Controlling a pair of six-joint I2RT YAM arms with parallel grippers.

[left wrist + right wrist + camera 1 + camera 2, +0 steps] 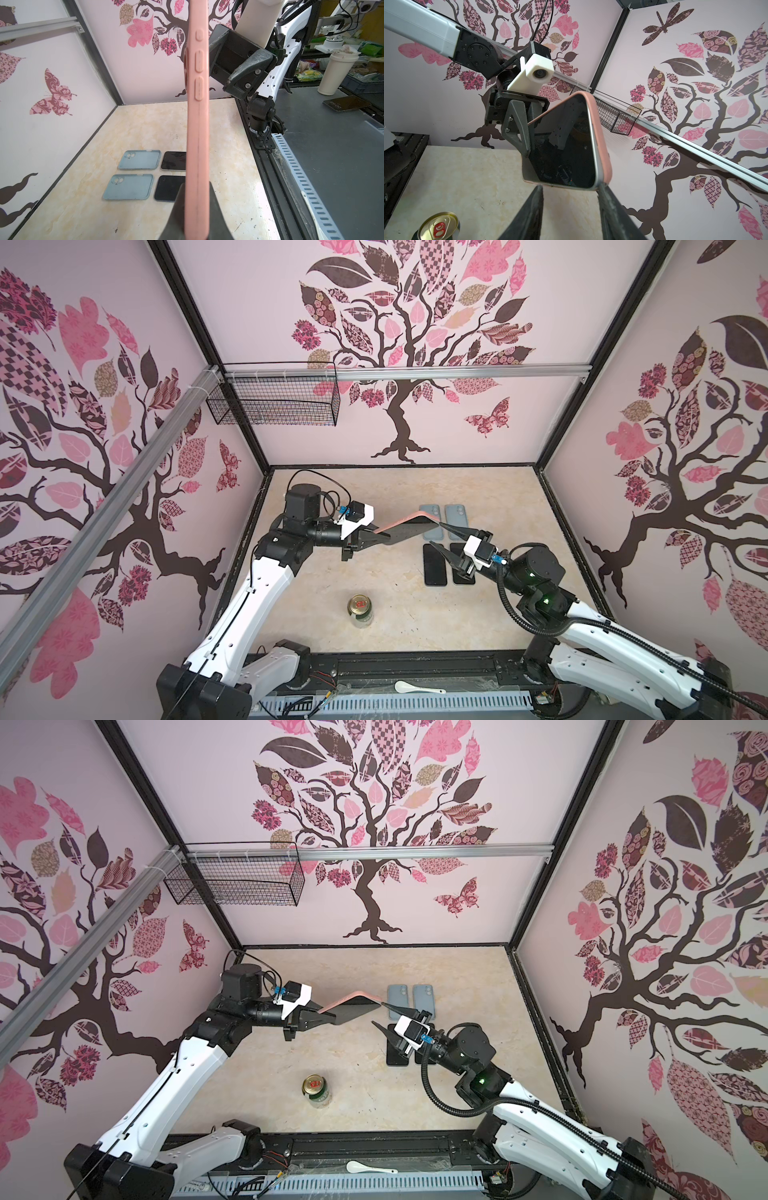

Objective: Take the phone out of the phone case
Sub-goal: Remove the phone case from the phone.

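Note:
The pink phone case (397, 521) (351, 998) hangs in the air over the table's middle with the dark-screened phone (409, 531) (358, 1011) in it. My left gripper (380, 536) (326, 1016) is shut on its near end. In the left wrist view the case (197, 124) runs edge-on between the fingers (217, 214). My right gripper (436, 535) (378, 1014) (570, 187) stands open at the phone's (571, 145) far end. One fingertip (601, 187) touches the case corner (604, 166), while the other sits just under the end edge.
Two empty blue cases (455, 518) (128, 187) and two bare black phones (435, 568) (173, 161) lie on the table below the right gripper. A green can (360, 608) stands near the front. A wire basket (274, 400) hangs on the back rail. A white spoon (417, 688) lies on the front ledge.

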